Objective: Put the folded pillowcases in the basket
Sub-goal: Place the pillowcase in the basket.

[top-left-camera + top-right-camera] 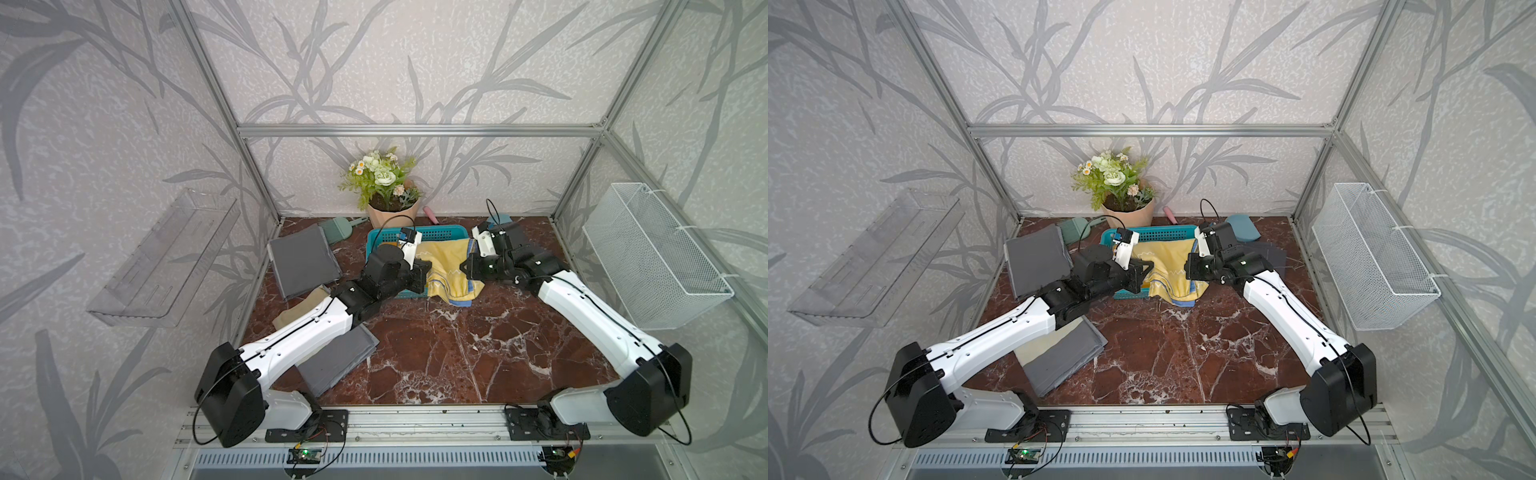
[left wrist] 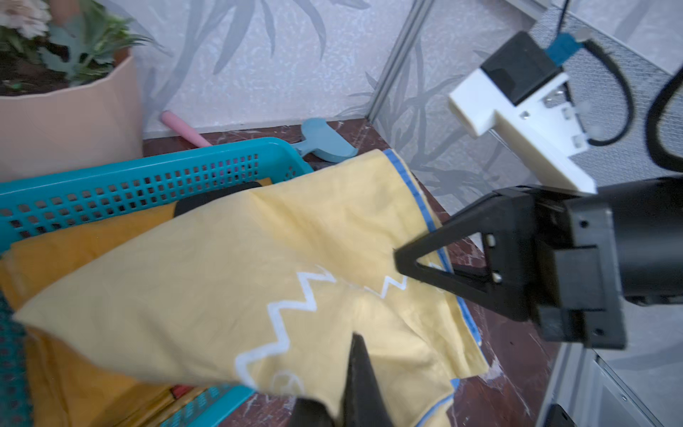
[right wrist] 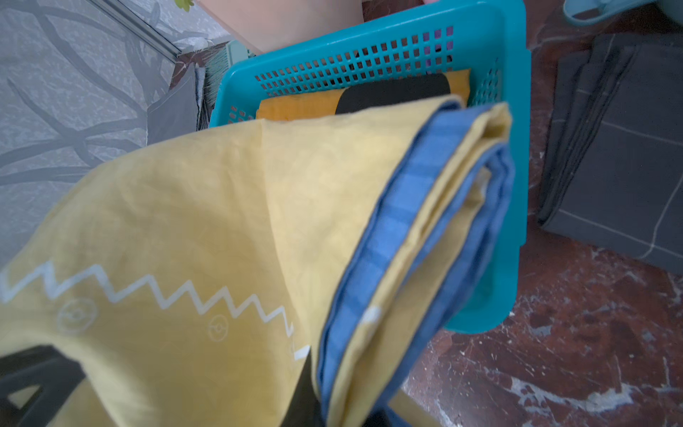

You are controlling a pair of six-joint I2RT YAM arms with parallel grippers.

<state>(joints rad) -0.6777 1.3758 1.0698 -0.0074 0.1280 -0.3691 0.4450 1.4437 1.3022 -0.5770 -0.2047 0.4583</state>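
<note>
The left gripper (image 1: 426, 272) and right gripper (image 1: 468, 266) are each clamped on the pillowcase (image 1: 449, 266), which drapes over the basket (image 1: 432, 229) at mid-frame, its lower edge past the rim.

1. The folded yellow fabric pillowcase (image 1: 449, 266), blue-edged with a white zigzag print, spreads rumpled above the basket, drooping past the rim on the side farthest from the peach flower pot (image 1: 392, 215).
2. The rectangular turquoise plastic basket (image 1: 434, 229) with perforated lattice sides sits upright just in front of that pot.

Both top views high in front, looking down, both wrist views close, sharing the basket (image 2: 148, 164)
</note>
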